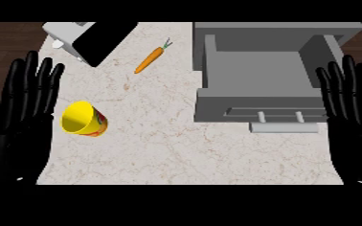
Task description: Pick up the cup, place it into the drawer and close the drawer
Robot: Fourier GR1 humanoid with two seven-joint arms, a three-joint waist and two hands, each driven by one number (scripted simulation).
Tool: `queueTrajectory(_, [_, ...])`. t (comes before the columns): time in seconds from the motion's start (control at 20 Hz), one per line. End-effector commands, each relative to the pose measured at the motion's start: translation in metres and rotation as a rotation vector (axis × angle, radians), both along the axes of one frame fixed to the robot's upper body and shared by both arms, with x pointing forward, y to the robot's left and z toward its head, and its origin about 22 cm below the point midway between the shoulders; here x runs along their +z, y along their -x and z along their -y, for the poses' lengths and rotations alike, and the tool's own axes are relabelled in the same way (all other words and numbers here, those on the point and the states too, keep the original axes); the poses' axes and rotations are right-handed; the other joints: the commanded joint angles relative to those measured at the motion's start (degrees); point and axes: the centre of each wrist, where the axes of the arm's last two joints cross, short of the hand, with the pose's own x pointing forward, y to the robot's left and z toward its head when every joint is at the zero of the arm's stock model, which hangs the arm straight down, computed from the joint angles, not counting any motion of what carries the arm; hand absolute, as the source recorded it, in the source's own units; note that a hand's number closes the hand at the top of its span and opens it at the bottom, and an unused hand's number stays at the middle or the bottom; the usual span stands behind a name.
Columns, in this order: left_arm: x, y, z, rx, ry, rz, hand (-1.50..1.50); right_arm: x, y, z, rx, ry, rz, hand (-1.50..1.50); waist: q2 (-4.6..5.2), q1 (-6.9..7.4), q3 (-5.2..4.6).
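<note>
The left robot hand (pixel 28 100) is shown at the left edge of the head view, palm open, fingers straight and pointing to the far side. Nothing is held by it. The right robot hand (pixel 343 100) is shown at the right edge in the same posture: fingers straight, spread slightly, nothing grasped.

The cup (pixel 83 118) is located just right of the left robot hand, on the near left part of the bench (pixel 176 148). It is yellow, with a red and orange pattern on its outer wall, and is standing upright, its open mouth facing up. Contact between the cup and the left robot hand cannot be confirmed.

The drawer (pixel 265 76) is located just left of the right robot hand, on the right part of the bench. It is grey, is pulled out towards the near side, and its interior is exposed. A pale handle (pixel 281 120) is fitted to its near face.

A carrot (pixel 151 60) is laid diagonally on the far middle of the bench, between cup and drawer, apart from both. A black panel (pixel 105 40) on a pale base is seen at the far left corner.
</note>
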Motion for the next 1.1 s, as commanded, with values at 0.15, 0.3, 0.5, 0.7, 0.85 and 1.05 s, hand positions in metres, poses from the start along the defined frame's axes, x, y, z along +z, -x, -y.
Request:
queueTrajectory(0.15, [0.008,0.008,-0.056,0.055,-0.042,-0.026,-1.5,0.008,-0.01,0.0,-0.009,0.055,0.009,-1.5,-1.26,0.37,0.11])
queueTrajectory(0.3, [-0.024,0.001,-0.059,0.12,0.203,-0.222,-1.5,-0.013,-0.004,-0.006,0.088,0.108,-0.118,-1.5,-0.94,0.83,0.03])
queueTrajectory(0.5, [-0.024,-0.003,-0.084,0.142,0.216,-0.24,-1.5,0.01,-0.019,0.015,0.121,0.097,-0.125,-1.5,-1.17,0.23,0.12])
queueTrajectory(0.7, [-0.06,-0.026,-0.092,0.164,0.227,-0.263,-1.5,-0.007,-0.031,0.012,0.143,0.113,-0.136,-1.5,-1.13,-0.12,0.12])
queueTrajectory(0.85, [-0.074,-0.026,-0.099,0.212,0.206,-0.314,-1.5,-0.012,-0.032,0.013,0.111,0.119,-0.153,-1.5,-1.17,-0.15,0.13])
queueTrajectory(1.05, [-0.113,0.003,-0.11,0.211,0.203,-0.364,-1.5,-0.018,-0.052,0.019,0.129,0.121,-0.118,-1.5,-1.17,0.22,0.12])
